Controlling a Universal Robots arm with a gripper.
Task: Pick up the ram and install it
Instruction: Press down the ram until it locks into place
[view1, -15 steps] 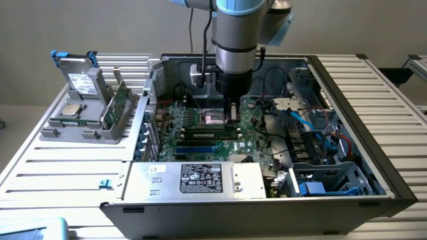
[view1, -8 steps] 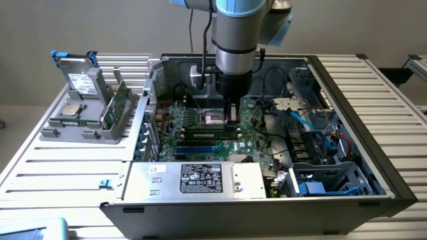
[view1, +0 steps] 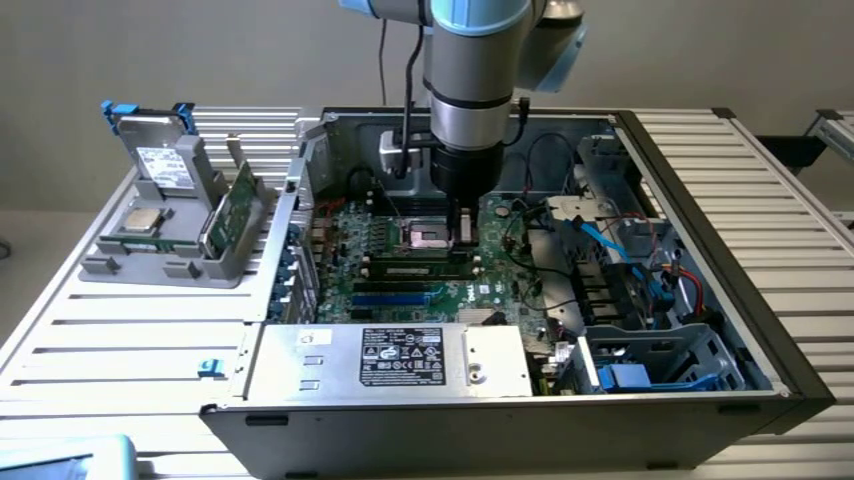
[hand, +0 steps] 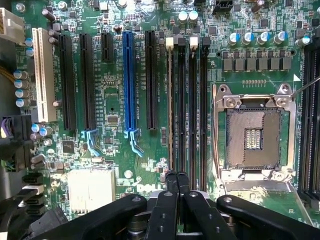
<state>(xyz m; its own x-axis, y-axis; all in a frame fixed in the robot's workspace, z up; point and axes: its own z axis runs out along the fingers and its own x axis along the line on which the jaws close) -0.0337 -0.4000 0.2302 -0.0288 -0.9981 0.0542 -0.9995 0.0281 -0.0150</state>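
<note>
My gripper (view1: 465, 236) reaches down into the open computer case (view1: 694, 180) and hangs just above the green motherboard (view1: 400, 290), beside the bare CPU socket (view1: 434, 237). In the wrist view its two black fingers (hand: 171, 186) are pressed together, shut, with nothing visible between them. Their tips sit over the row of long memory slots (hand: 186, 105). A long narrow green ram (view1: 416, 268) lies along those slots just in front of the gripper. I cannot tell whether the tips touch it. Another green ram stick (view1: 232, 212) stands upright in the grey holder.
The grey holder (view1: 160, 268) on the slatted table, at the exterior view's left, also carries a boxy drive (view1: 171, 170) and a chip (view1: 144, 220). A power supply (view1: 400, 357) fills the case's front. Cables and drive cages (view1: 641, 270) crowd the exterior view's right.
</note>
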